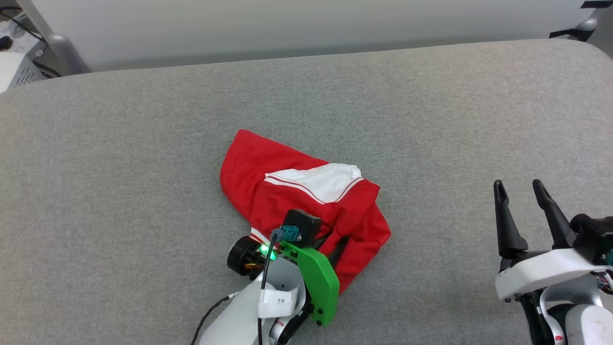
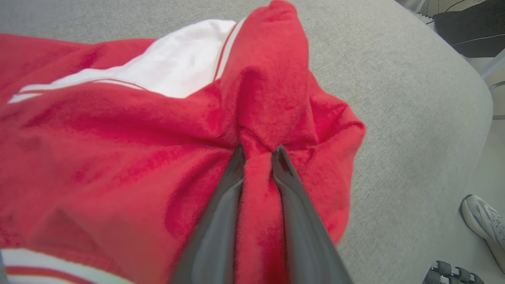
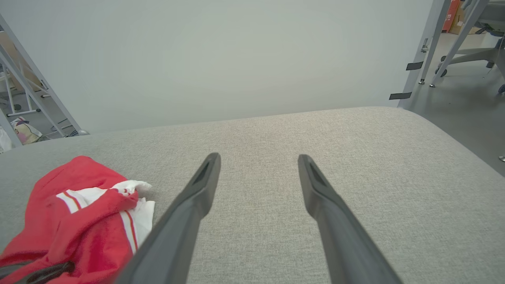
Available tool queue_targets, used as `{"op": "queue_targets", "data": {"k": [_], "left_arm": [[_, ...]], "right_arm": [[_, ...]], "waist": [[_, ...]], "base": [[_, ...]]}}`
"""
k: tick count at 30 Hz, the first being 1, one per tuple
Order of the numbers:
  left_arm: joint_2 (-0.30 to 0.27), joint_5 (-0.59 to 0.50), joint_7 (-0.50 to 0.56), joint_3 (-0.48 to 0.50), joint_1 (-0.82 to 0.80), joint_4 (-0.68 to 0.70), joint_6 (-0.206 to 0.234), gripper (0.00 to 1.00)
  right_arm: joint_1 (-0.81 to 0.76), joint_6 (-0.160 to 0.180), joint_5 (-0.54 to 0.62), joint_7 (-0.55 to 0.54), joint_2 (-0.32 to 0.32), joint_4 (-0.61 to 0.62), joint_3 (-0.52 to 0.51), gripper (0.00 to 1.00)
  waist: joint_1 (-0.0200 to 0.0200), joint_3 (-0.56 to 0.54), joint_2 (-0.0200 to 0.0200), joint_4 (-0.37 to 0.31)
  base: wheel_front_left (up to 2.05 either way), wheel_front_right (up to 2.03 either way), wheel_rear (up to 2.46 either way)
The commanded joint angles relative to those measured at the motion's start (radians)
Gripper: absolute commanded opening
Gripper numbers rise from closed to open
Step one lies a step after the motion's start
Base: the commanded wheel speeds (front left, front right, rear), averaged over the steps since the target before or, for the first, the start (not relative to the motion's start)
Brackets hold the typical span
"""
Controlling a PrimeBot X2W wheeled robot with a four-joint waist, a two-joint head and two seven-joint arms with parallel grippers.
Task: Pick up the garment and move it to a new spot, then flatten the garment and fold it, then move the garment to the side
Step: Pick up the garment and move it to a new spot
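Observation:
The garment, bright red with a white panel and thin red-and-white trim, lies crumpled in the middle of the grey padded table. My left gripper is at the garment's near right part. In the left wrist view its two dark fingers pinch a raised fold of the garment, so the left gripper is shut on the cloth. My right gripper hovers open over bare table at the near right, well apart from the cloth. In the right wrist view the garment lies low on the left of the open right gripper.
A pale wall runs behind the table's far edge. Metal frame legs and a white box stand at the far left. A person's shoe rests on the floor past the table's rounded corner. An office chair stands far right.

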State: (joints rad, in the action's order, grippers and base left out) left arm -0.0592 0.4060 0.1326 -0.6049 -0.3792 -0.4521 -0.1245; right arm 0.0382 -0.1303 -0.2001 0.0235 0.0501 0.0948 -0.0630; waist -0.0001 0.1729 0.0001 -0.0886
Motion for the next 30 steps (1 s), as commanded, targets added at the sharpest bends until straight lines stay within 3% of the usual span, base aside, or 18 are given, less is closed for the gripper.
{"op": "queue_targets", "data": {"k": [1,10,15,21,30], "left_arm": [[0.005,-0.002,-0.026,-0.001,0.012,0.005,0.004,1.0],[-0.006,-0.038,-0.22,0.033,0.007,0.1,0.058,1.0],[-0.023,-0.034,-0.307,0.098,0.024,0.136,0.12,1.0],[-0.063,-0.015,-0.363,0.197,0.063,0.151,0.195,1.0],[-0.132,-0.003,-0.388,0.309,0.157,0.207,0.258,1.0]], "right_arm": [[0.007,0.0,-0.005,0.008,0.0,-0.005,0.001,1.0],[-0.011,0.0,0.012,-0.009,0.0,-0.001,-0.011,1.0],[-0.026,0.0,0.016,-0.024,0.0,0.006,-0.019,1.0],[-0.042,0.0,0.014,-0.044,0.0,0.013,-0.019,1.0],[-0.075,0.0,0.01,-0.065,0.0,0.021,-0.027,1.0]], "waist": [[0.0001,-0.002,-0.0001,0.012],[0.0001,-0.058,-0.0001,0.058],[0.0001,-0.085,-0.0001,0.078],[0.0001,-0.1,-0.0001,0.088],[0.0001,-0.123,-0.0001,0.106]], "base": [[0.0,0.0,0.0],[0.0,0.0,0.0],[0.0,0.0,0.0],[0.0,0.0,0.0],[0.0,0.0,0.0]]}}
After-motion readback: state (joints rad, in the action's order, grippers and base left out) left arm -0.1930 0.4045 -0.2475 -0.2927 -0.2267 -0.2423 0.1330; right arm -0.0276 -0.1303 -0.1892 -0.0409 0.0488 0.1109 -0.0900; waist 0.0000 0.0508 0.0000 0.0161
